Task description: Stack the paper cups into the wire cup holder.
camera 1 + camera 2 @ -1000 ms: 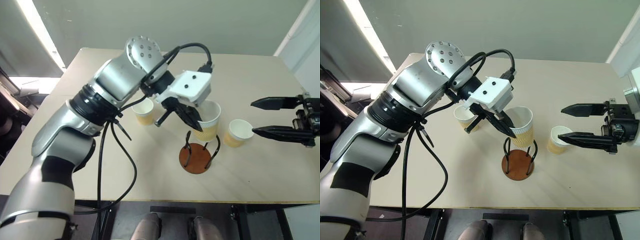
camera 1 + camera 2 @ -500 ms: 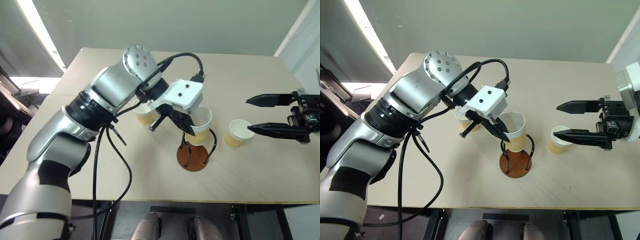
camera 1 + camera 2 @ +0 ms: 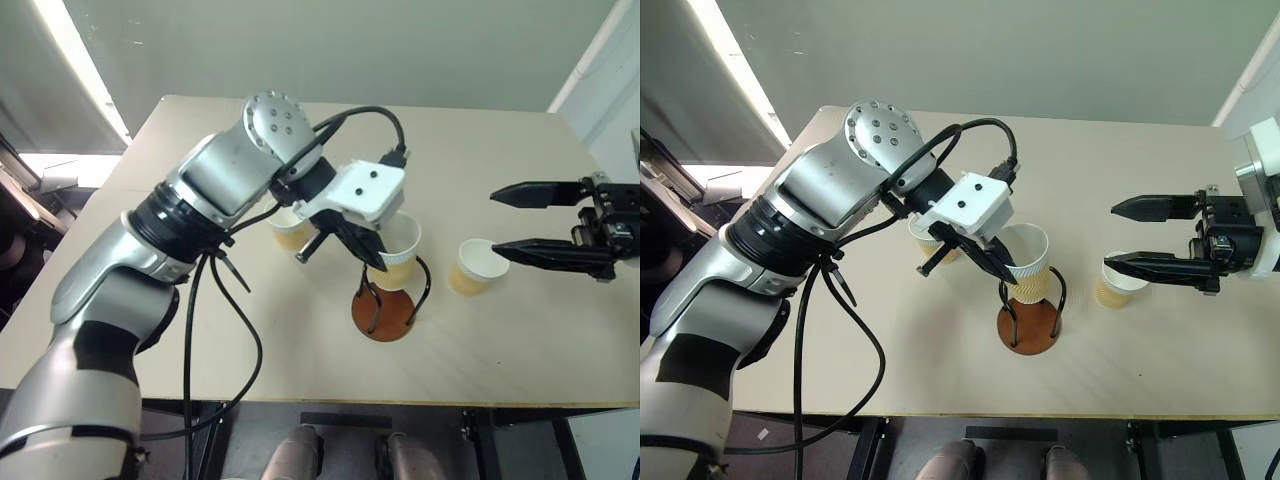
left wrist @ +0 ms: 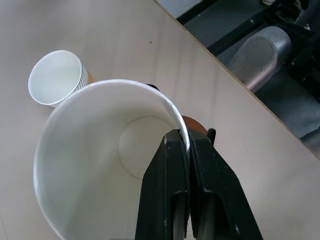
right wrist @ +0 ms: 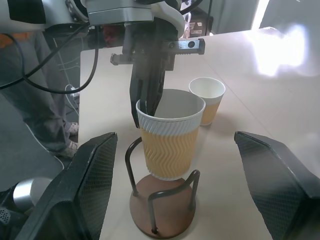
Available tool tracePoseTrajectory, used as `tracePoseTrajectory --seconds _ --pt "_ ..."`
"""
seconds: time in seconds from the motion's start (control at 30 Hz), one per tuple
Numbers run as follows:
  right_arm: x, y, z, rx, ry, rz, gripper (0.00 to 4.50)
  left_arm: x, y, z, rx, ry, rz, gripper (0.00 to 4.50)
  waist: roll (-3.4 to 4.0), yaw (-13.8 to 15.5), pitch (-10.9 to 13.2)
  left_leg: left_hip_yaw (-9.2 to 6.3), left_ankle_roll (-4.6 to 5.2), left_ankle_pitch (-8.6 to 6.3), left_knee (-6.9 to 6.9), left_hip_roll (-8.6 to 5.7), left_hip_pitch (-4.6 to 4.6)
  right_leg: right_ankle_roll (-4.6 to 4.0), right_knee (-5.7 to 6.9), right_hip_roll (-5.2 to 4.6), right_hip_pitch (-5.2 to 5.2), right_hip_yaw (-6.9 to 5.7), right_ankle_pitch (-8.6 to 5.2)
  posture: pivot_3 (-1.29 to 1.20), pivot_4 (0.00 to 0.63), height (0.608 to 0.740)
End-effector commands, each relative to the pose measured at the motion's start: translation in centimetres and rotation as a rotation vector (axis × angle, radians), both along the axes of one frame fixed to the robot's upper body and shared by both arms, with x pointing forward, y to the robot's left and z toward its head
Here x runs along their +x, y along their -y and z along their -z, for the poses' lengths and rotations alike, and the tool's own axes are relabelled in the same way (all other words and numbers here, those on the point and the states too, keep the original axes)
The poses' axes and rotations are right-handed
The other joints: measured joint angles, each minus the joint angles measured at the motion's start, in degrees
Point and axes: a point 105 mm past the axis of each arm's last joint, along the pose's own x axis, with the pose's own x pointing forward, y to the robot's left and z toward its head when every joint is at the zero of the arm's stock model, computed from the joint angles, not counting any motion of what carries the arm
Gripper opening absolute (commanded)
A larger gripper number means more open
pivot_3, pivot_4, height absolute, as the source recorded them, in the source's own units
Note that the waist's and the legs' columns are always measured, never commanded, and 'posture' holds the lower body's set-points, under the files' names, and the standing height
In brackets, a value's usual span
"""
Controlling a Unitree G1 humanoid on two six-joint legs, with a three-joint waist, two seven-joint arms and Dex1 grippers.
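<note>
My left gripper (image 3: 372,262) is shut on the rim of a tan paper cup (image 3: 398,250), one finger inside and one outside. The cup hangs upright between the black wire loops of the wire cup holder (image 3: 383,313), its bottom just above the reddish-brown base (image 5: 162,207). A second paper cup (image 3: 475,265) stands on the table to the right of the holder. My right gripper (image 3: 492,221) hovers open and level above that cup, holding nothing. A third paper cup (image 3: 289,233) stands behind the left hand, partly hidden by it.
The beige table (image 3: 500,340) carries the holder and the two loose cups, with bare surface in front and at the far side. Black cables (image 3: 200,340) hang from my left arm over the table's near left edge.
The held cup has shifted slightly to the left and down, settling between the holder's wires. The right gripper stays open in the same place.
</note>
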Motion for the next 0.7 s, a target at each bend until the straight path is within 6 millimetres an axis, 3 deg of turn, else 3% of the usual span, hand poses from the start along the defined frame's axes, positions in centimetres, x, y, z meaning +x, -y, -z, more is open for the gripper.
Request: tracePoseTrajectory --seconds 0.03,0.13,0.4,0.57,0.7 --pt "-0.4 -0.4 -0.5 -0.002 0.033 -0.018 3.90 -0.4 -0.3 -0.1 0.024 0.005 0.033 0.71 0.00 0.0 0.0 0.00 0.00 0.00 0.00 0.00 0.00 0.00 0.00 0.00 0.00 0.00 0.00 0.00 0.150 0.740" --pt "-0.4 -0.2 -0.4 -0.003 0.033 -0.015 3.90 -0.6 0.0 -0.2 0.020 -0.006 0.035 1.56 0.00 0.0 0.0 0.00 0.00 0.00 0.00 0.00 0.00 0.00 0.00 0.00 0.00 0.00 0.00 0.00 0.150 0.740" --pt "-0.4 -0.3 -0.3 -0.005 0.037 -0.011 3.90 -0.5 0.5 -0.6 -0.007 -0.010 0.034 4.36 0.00 0.0 0.0 0.01 0.00 0.00 0.01 0.00 -0.01 0.00 0.01 0.00 0.00 0.00 0.00 0.00 0.150 0.740" --pt "1.0 -0.1 0.8 -0.047 0.004 0.066 3.90 0.6 1.2 -3.3 -0.165 -0.083 -0.079 4.48 0.00 0.0 0.0 0.02 0.00 0.00 0.07 0.00 -0.01 0.01 0.05 0.00 0.00 0.00 0.01 0.00 0.150 0.740" --pt "2.4 0.3 2.7 -0.140 -0.026 0.154 3.90 1.4 -1.5 -5.4 -0.274 -0.108 -0.186 4.48 0.00 -0.1 0.0 0.04 0.00 0.00 0.04 0.03 0.01 0.01 0.07 0.01 -0.02 0.00 0.01 0.00 0.150 0.740"
